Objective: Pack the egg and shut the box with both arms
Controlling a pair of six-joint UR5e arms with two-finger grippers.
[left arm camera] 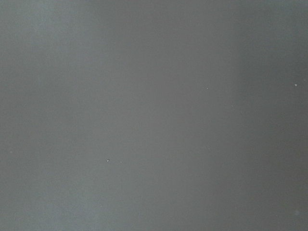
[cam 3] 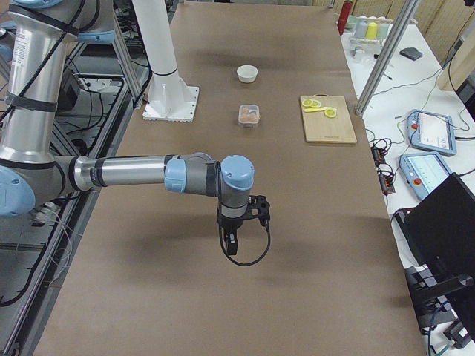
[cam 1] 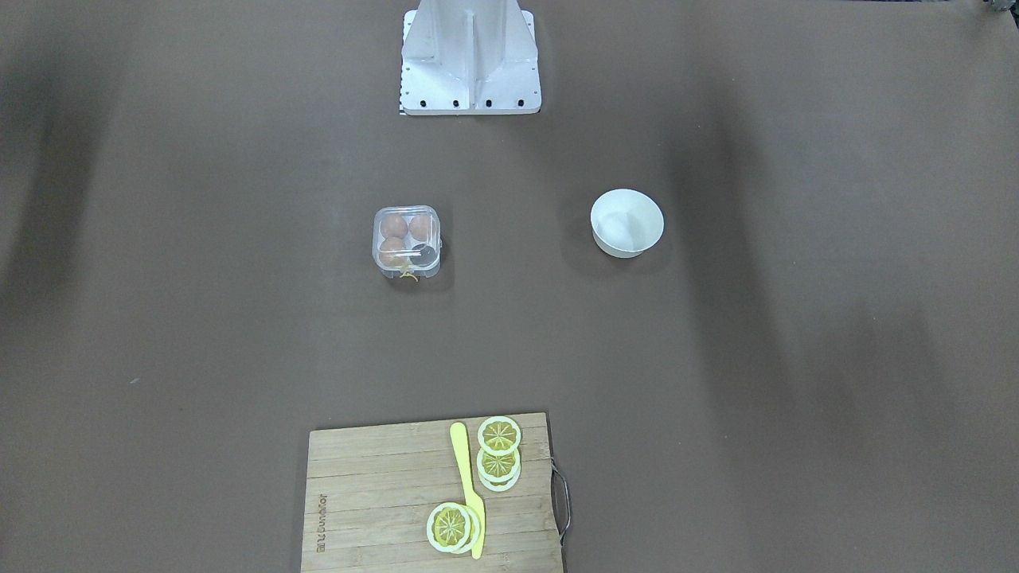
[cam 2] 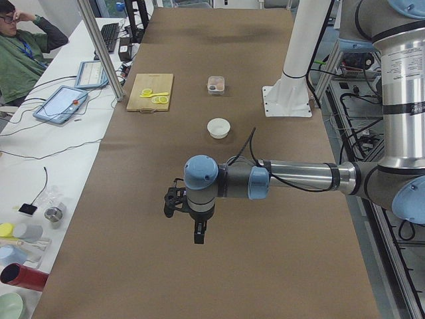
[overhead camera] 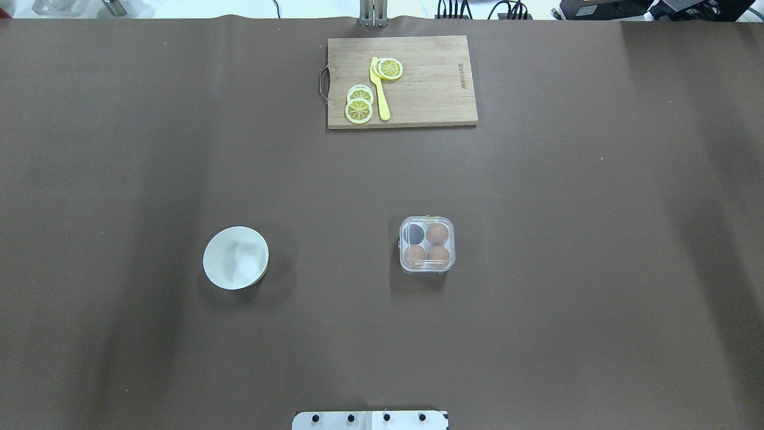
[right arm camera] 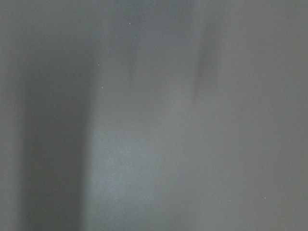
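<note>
The clear box (cam 1: pixel 406 243) stands mid-table, also in the overhead view (overhead camera: pixel 427 245). Three brown eggs lie in its wells, among them one egg (overhead camera: pixel 437 233); the fourth well (overhead camera: pixel 413 235) looks dark and empty. Its clear lid seems to lie over the wells. The left gripper (cam 2: pixel 198 237) hangs over the bare table end, far from the box (cam 2: pixel 216 84); I cannot tell whether it is open or shut. The right gripper (cam 3: pixel 231 245) hangs over the other end, far from the box (cam 3: pixel 249 115); I cannot tell its state either. Both wrist views show only blurred table.
A white bowl (overhead camera: pixel 236 257) sits on the robot's left side and looks empty. A wooden cutting board (overhead camera: pixel 418 89) with lemon slices (overhead camera: pixel 359 109) and a yellow knife (overhead camera: pixel 379 89) lies at the far edge. The white stand (cam 1: pixel 470 60) is at the robot's base.
</note>
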